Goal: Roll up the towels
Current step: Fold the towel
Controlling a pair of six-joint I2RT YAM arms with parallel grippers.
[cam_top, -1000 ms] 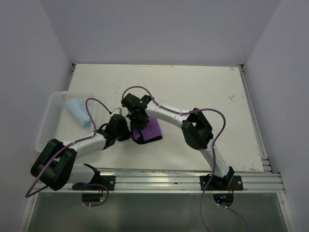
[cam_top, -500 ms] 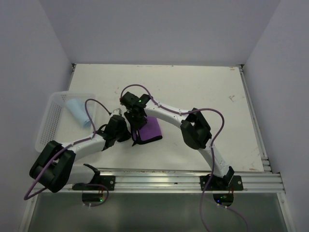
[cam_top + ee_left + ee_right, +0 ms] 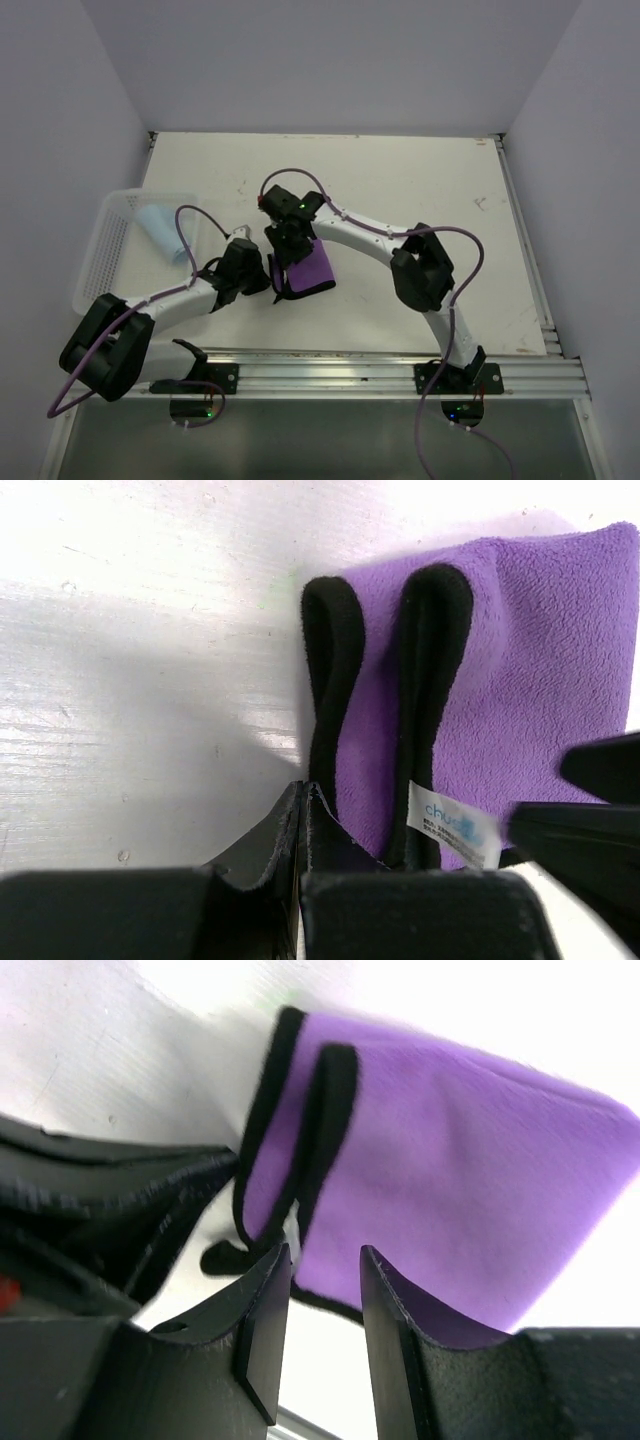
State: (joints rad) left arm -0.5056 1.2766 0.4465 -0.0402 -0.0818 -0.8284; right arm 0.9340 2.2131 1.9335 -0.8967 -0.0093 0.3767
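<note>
The dark towel (image 3: 312, 270) lies folded over on the table, purple face out. Its black-edged layers (image 3: 420, 680) and white tag (image 3: 452, 826) face the left wrist camera. My left gripper (image 3: 303, 790) is shut, its tips touching the black hem at the towel's left end (image 3: 268, 283). Just above the purple towel (image 3: 460, 1170), my right gripper (image 3: 325, 1260) hangs open, with the towel's black hem and white table showing between its fingers (image 3: 289, 250). The light blue towel (image 3: 160, 232) lies rolled in the white basket (image 3: 100, 262).
The basket sits at the table's left edge, beside the left arm. Purple cables loop over both arms. A metal rail (image 3: 350, 372) runs along the near edge, and walls close in the table on three sides.
The right gripper has opened, let go of the purple towel and risen slightly. The left gripper stays shut at the towel's left end.
</note>
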